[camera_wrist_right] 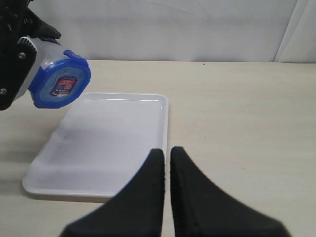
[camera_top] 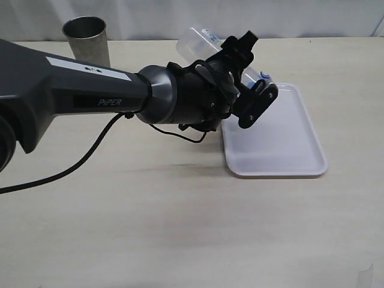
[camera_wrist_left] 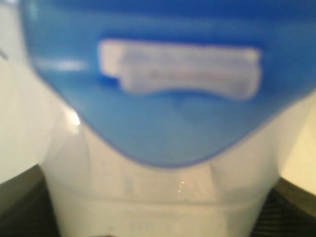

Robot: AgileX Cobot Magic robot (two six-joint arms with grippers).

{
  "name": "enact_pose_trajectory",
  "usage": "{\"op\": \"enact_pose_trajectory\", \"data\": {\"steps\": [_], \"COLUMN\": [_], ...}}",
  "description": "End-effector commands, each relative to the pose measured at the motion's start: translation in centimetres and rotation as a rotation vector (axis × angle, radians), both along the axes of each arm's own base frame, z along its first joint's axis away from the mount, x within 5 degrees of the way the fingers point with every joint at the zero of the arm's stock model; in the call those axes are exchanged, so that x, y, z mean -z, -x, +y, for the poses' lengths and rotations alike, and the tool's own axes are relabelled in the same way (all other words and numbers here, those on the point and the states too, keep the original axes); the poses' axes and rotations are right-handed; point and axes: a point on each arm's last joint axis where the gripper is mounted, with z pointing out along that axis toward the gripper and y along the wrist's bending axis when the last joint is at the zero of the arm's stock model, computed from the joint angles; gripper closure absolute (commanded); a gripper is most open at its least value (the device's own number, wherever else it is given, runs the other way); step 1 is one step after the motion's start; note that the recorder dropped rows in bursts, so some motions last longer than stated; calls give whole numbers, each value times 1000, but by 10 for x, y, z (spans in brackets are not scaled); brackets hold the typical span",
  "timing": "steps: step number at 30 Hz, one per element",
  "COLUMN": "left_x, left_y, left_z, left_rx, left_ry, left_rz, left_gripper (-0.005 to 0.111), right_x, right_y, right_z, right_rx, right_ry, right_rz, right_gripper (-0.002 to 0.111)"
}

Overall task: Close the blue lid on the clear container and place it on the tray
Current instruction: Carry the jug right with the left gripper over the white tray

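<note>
My left gripper (camera_top: 249, 75) grips the clear container (camera_top: 198, 39), holding it tilted in the air over the far left corner of the white tray (camera_top: 282, 144). The blue lid (camera_wrist_right: 59, 86) sits on the container's mouth, its red-and-white label facing the right wrist camera. In the left wrist view the blue lid (camera_wrist_left: 168, 98) and the container's wall (camera_wrist_left: 163, 197) fill the picture, blurred, between the dark fingers (camera_wrist_left: 19, 207). My right gripper (camera_wrist_right: 167, 153) is shut and empty, well above the table, off to the tray's (camera_wrist_right: 113, 143) near right. It is out of the exterior view.
A grey steel cup (camera_top: 87, 39) stands upright at the back left of the wooden table (camera_top: 180, 228). The left arm's dark body (camera_top: 78, 96) and its cable (camera_top: 72, 168) reach across the left half of the table. A white backdrop closes the far side.
</note>
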Motion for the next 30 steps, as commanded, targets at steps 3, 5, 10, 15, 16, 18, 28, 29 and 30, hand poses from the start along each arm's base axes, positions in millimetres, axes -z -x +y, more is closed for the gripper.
{"op": "enact_pose_trajectory", "data": {"steps": [3,5,10,15,16,18,28,29,30], "left_x": [-7,-6,-1,-2,-4,-10,-44,-43,-42], "left_y": [7,10,17,13,12,5,-12,-12,-11], "left_z": [-14,-19,-30,-25,-24,-20,-10,-10,-10], "left_rx": [15,16,68,87,82,47,130,131,136], "left_ry": [243,354,619,859,925,1105,1613,1613,1615], "left_rz": [100,171,436,752,812,926,1154,1156,1163], "left_gripper": [107,107,107,107,107,107,107,107,107], "right_x": [1,1,1,1,1,1,1,1,1], "right_y": [0,0,0,0,0,0,0,0,0], "right_z": [0,0,0,0,0,0,0,0,0], "right_rx": [5,5,5,5,5,5,5,5,5], "right_ry": [-3,-3,-3,-3,-3,-3,-3,-3,-3], "right_rz": [-3,-3,-3,-3,-3,-3,-3,-3,-3], "right_gripper": [104,104,104,104,104,104,104,104,104]}}
